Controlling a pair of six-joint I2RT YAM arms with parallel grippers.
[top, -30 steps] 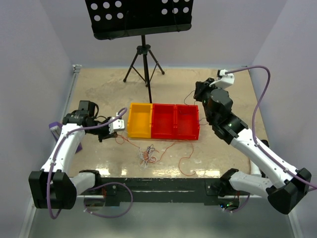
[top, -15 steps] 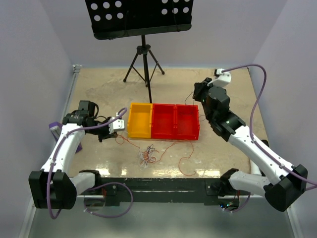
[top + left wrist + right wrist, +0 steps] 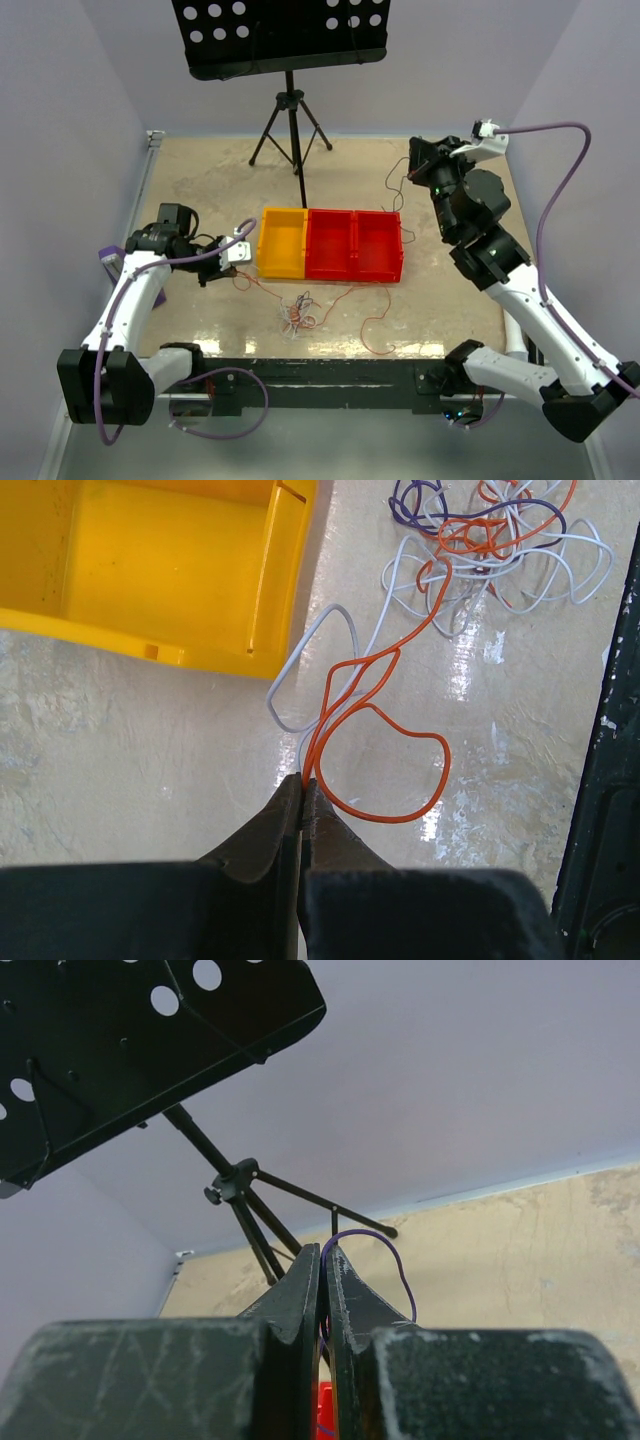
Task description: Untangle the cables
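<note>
The cables (image 3: pixel 297 312) lie as a small tangle of orange, white and purple wires on the table in front of the bins; the tangle also shows in the left wrist view (image 3: pixel 490 535). My left gripper (image 3: pixel 240 250) is just left of the yellow bin (image 3: pixel 281 243), low over the table. It is shut (image 3: pixel 302 780) on an orange wire (image 3: pixel 400 808) and a white wire (image 3: pixel 300 655) that run to the tangle. My right gripper (image 3: pixel 415 165) is raised behind the red bins (image 3: pixel 355 245), shut (image 3: pixel 323 1250) on a purple wire (image 3: pixel 395 1255) that hangs down (image 3: pixel 396 195).
A black music stand on a tripod (image 3: pixel 290 130) stands at the back centre, also in the right wrist view (image 3: pixel 235 1185). A loose orange wire (image 3: pixel 375 322) loops near the front edge. White walls close in the table left, right and back.
My right arm has lifted and swung back and to the right, its gripper tilting upward with the purple wire. The left arm and the tangle have not moved.
</note>
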